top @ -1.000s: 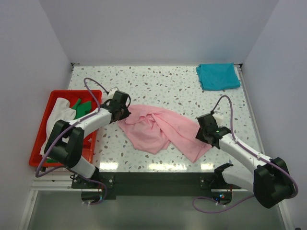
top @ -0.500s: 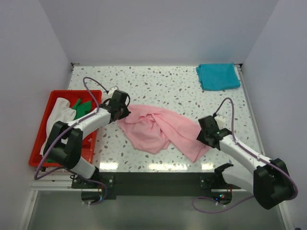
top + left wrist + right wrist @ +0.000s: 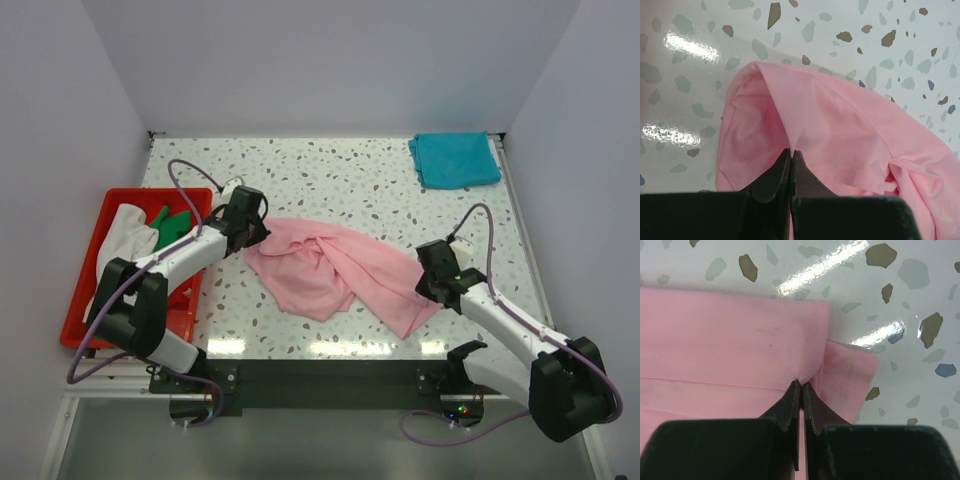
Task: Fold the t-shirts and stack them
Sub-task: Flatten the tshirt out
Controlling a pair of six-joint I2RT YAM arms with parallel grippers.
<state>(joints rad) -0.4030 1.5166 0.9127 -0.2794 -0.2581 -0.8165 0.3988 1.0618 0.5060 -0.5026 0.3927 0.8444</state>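
The light pink t-shirt lies crumpled in the middle of the table. My left gripper is shut on its left edge; the left wrist view shows the cloth pinched into a ridge at the jaw tips. My right gripper is shut on the shirt's right hem; the right wrist view shows the hem pinched between the tips. The teal t-shirt lies folded at the far right corner. The white t-shirt and the green t-shirt lie in the red tray.
The red plastic tray sits at the table's left edge, close to my left arm. White walls enclose the table on three sides. A black base bar runs along the near edge.
My left gripper has shifted slightly toward the far side and my right gripper slightly right and nearer, the left still holding the pink shirt and the right now closed on it, which has barely moved.
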